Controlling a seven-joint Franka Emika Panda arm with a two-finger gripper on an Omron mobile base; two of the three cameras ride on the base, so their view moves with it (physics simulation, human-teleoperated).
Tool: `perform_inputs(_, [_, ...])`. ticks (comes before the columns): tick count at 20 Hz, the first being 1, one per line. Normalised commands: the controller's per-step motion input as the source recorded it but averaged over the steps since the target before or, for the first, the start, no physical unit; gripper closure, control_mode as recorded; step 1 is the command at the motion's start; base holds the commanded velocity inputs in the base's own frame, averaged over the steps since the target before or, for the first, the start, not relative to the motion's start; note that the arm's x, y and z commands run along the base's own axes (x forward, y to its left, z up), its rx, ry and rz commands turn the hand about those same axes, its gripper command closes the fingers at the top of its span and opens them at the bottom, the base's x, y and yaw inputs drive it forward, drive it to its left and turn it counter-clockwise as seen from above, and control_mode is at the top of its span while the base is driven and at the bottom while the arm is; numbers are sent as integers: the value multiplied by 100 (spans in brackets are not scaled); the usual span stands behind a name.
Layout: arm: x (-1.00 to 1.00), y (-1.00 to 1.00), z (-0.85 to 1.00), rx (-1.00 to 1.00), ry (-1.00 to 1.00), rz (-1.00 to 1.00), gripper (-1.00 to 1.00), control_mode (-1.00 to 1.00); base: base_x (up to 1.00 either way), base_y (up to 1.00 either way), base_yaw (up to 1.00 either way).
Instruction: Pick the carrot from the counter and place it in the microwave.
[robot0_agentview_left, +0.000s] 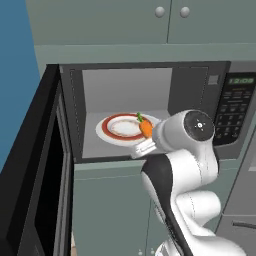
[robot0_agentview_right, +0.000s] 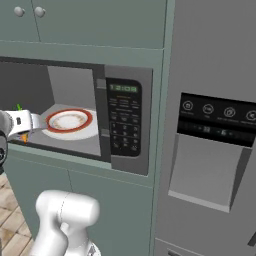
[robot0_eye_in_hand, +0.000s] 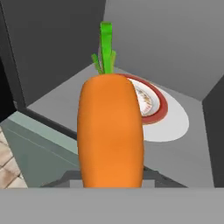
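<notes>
The microwave (robot0_agentview_left: 235, 100) stands with its black door (robot0_agentview_left: 35, 175) swung wide to the left, showing the light grey cavity. Inside lies a white, red-ringed plate (robot0_agentview_left: 120, 127). My gripper (robot0_agentview_left: 143, 145) reaches into the opening from the right front and is shut on the carrot (robot0_agentview_left: 146, 129). The orange carrot stands upright with its green top up, in front of the plate. In the hand view the carrot (robot0_eye_in_hand: 110, 131) is close in front, and the plate (robot0_eye_in_hand: 151, 103) lies behind it on the cavity floor. From the right side, my gripper (robot0_agentview_right: 24, 126) is at the cavity's front edge. The counter is out of view.
Grey-green cabinet doors (robot0_agentview_left: 150, 20) hang above the microwave and cabinet fronts (robot0_agentview_left: 110, 210) run below it. A grey fridge with a dispenser recess (robot0_agentview_right: 210, 165) stands just right of the keypad panel (robot0_agentview_right: 124, 117). The open door blocks the left side.
</notes>
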Motion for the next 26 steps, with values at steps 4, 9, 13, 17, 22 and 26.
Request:
perform_inputs(4, [100,10,0,0,-22,-6,100,-100,0,0,0])
perform_inputs(9, [98,1,-2,0,-5,-6,100,-100,0,0,0])
perform_inputs(13, [96,9,-30,0,0,-5,100,-100,0,0,0])
perform_inputs(17, [97,14,-12,0,12,-6,100,-100,0,0,0])
perform_inputs(22, [81,17,-26,0,19,-5,100,-100,0,0,0])
perform_inputs(26, [75,0,-49,0,20,-3,100,-100,0,0,0])
